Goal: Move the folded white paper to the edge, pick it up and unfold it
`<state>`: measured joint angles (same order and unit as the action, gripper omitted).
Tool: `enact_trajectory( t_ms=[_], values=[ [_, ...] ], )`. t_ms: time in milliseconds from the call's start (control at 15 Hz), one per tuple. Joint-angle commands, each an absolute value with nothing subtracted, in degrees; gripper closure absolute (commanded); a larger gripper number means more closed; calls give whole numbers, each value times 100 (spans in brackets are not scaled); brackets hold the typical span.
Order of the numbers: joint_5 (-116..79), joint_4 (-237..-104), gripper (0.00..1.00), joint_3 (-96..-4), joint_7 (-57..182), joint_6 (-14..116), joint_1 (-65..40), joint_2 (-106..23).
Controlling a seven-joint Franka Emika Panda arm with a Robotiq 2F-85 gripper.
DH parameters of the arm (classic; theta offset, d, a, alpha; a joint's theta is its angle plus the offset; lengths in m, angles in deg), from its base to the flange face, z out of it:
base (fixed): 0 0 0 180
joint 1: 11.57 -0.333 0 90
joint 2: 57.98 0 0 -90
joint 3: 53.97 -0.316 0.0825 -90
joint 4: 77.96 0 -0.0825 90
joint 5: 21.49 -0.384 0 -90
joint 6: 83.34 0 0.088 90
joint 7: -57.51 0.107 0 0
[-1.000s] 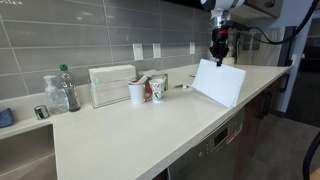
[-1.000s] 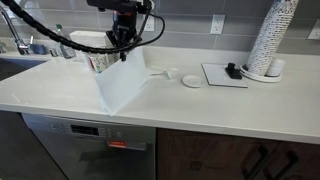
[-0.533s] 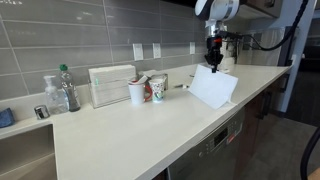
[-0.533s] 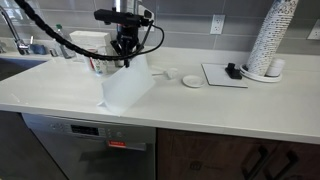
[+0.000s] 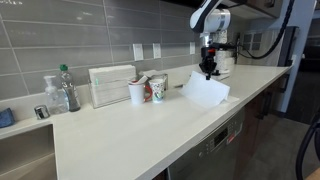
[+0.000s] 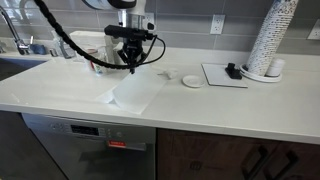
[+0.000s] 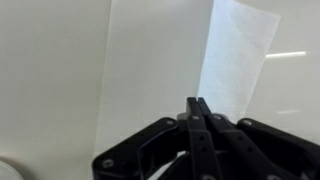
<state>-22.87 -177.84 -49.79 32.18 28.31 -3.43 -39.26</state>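
The white paper (image 5: 205, 93) (image 6: 135, 92) rests on the countertop, close to the front edge (image 6: 220, 106), with its far part bent up toward my gripper. A crease runs down it in the wrist view, where the paper (image 7: 160, 60) shows one brighter and one duller half. My gripper (image 5: 209, 72) (image 6: 132, 68) stands upright over the sheet's far side, its fingers pressed together. In the wrist view the gripper (image 7: 197, 103) is shut, with its tips meeting at the paper's crease. That crease looks pinched between them.
A white ribbed box (image 5: 111, 85), two cups (image 5: 137, 92) (image 5: 158, 88) and a bottle (image 5: 66, 88) stand along the tiled wall. A tall cup stack (image 6: 270, 40), a light tray (image 6: 224, 75) and a small white dish (image 6: 192, 81) sit on the counter.
The gripper has come down toward the counter. The paper, which stood tilted up a second ago, has dropped lower but is still partly raised.
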Motion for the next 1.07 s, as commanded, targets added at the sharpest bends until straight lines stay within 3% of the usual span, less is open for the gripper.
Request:
enact_trajectory(
  t_ms=[0, 400, 467, 733, 1000],
  values=[
    [-2248, -17645, 100, -5078, 3294, 3134, -327, -3614],
    [-2249, -17705, 100, -5203, 3276, 3518, -329, -3353],
    [-2279, -17742, 77, -5221, 3311, 3653, -325, -3341],
    [-2492, -17878, 53, -5283, 3511, 3909, -285, -3385],
    [-2525, -18192, 22, -5306, 3735, 4041, -338, -3681]
  ],
)
